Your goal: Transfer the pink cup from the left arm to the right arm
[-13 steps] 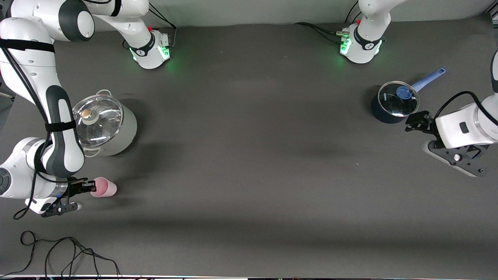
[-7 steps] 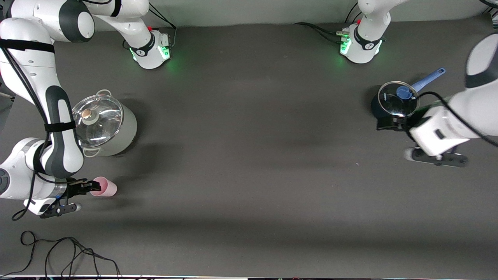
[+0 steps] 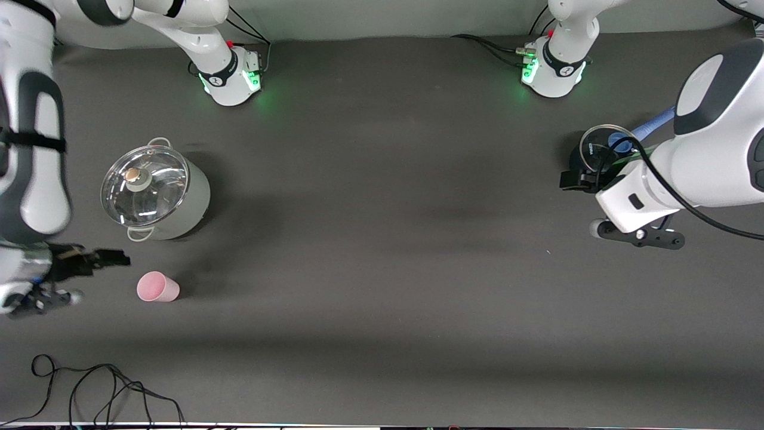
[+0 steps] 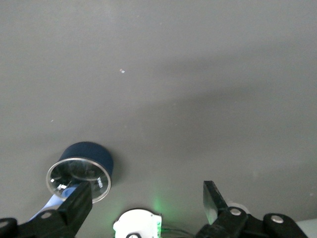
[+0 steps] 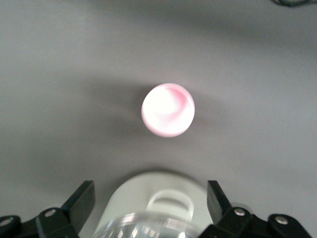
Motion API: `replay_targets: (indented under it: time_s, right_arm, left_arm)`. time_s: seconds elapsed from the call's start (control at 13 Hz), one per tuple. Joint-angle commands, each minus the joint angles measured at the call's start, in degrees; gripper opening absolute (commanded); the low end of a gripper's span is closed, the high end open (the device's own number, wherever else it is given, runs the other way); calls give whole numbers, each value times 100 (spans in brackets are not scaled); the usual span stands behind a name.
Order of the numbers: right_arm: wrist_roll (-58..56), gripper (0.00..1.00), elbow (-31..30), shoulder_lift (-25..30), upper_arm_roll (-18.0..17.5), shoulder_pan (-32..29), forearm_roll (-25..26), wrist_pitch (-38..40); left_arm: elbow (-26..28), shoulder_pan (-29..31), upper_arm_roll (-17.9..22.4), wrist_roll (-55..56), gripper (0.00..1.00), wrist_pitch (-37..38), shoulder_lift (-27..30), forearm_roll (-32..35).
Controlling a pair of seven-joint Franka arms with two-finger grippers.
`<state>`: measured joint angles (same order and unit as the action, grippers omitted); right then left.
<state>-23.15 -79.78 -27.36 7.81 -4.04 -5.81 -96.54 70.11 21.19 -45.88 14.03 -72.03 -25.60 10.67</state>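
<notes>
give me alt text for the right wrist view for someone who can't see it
A pink cup stands upright, untouched, on the dark table, seen from above. The right end effector hangs open above it, over a lidded white pot beside the cup.

Two Franka arms, glossy white shells, dark grey-black joint bands. Bases lit green, small red dot on each, black cables plugged in at base. Black strap round right arm's link; black cable looped along left arm's forearm. Left gripper (image 3: pixel 573 180) and right gripper (image 3: pixel 113 258): black fingers, black wrist brackets with silver screws.
</notes>
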Motion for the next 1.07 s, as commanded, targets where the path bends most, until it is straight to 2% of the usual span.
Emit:
replay_targets:
  time_s: [0.0, 0.23, 0.38, 0.54, 0.61, 0.69, 0.77, 1.0]
  right_arm:
    - [687, 100, -204, 677, 36, 200, -70, 450]
    - [1898, 100, -248, 1152, 54, 587, -26, 522]
    - [2402, 100, -336, 1372, 62, 799, -26, 514]
    - [2456, 100, -389, 1592, 71, 825, -26, 513]
    - [2465, 100, -389, 1671, 97, 817, -26, 513]
    - [2456, 100, -441, 1768, 106, 808, -26, 513]
    - [2447, 100, -607, 1917, 115, 799, -26, 479]
    - [2430, 100, -1152, 2435, 98, 659, 62, 329]
  left_arm:
    - [-76, -289, 463, -23, 100, 207, 205, 102]
    - [-304, -1342, 1876, -102, 100, 497, 258, -21]
    - [-611, -2368, 3079, -513, 100, 629, 258, -30]
    - [-499, -3214, 4082, -603, 100, 385, 450, -335]
    - [-55, -3322, 4443, -603, 100, -61, 756, -790]
    - [585, -3288, 4569, -603, 100, -570, 1133, -1143]
    - [1053, -3201, 4579, -603, 100, -879, 1415, -1198]
    - [2012, -2937, 4527, -603, 100, -1696, 2022, -1243]
